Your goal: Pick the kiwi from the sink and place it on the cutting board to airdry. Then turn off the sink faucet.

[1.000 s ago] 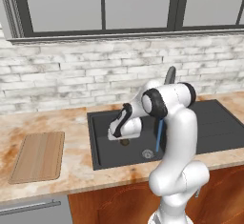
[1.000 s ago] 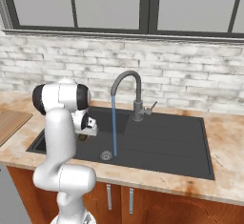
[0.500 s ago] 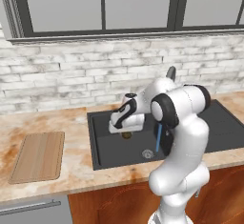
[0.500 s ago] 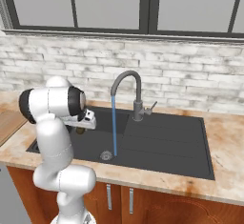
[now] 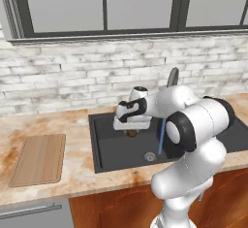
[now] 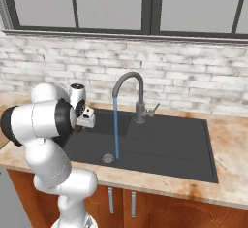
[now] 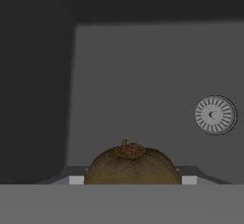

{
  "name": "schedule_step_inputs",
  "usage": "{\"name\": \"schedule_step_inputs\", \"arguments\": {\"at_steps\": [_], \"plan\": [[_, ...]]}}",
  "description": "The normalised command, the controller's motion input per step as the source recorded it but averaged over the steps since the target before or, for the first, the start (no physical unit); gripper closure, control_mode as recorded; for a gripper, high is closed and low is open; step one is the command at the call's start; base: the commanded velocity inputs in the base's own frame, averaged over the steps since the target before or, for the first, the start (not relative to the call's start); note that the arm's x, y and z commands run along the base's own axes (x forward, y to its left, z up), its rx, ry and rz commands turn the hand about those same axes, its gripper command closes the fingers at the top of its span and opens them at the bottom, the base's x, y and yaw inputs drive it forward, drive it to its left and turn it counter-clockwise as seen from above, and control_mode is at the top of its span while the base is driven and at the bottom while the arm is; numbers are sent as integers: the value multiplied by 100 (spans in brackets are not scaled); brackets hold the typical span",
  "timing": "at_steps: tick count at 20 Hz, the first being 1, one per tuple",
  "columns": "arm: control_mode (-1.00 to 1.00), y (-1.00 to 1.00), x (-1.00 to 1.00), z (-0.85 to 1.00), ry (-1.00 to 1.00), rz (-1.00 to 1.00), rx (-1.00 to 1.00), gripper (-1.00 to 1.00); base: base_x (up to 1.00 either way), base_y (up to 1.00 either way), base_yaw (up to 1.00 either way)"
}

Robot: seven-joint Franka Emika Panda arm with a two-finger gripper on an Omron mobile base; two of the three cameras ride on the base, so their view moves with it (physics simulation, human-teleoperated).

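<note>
gripper clamped on kiwi, above left part of sink | cutting board well left on counter | carry goes leftward over sink rim

A whitewashed brick wall runs behind the surface, which is mottled tan and rust stone. Above it a dark-framed window shows pale grey panes. Below are reddish wood cabinets with small metal handles, and at far left what may be a grey appliance front.
</note>
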Motion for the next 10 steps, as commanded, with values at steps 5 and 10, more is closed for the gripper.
{"name": "schedule_step_inputs", "arguments": {"at_steps": [5,10], "plan": [[-100,0,-52,49,1,1,6,100,0,0,0],[-100,8,-58,39,1,8,0,100,0,0,0]]}}
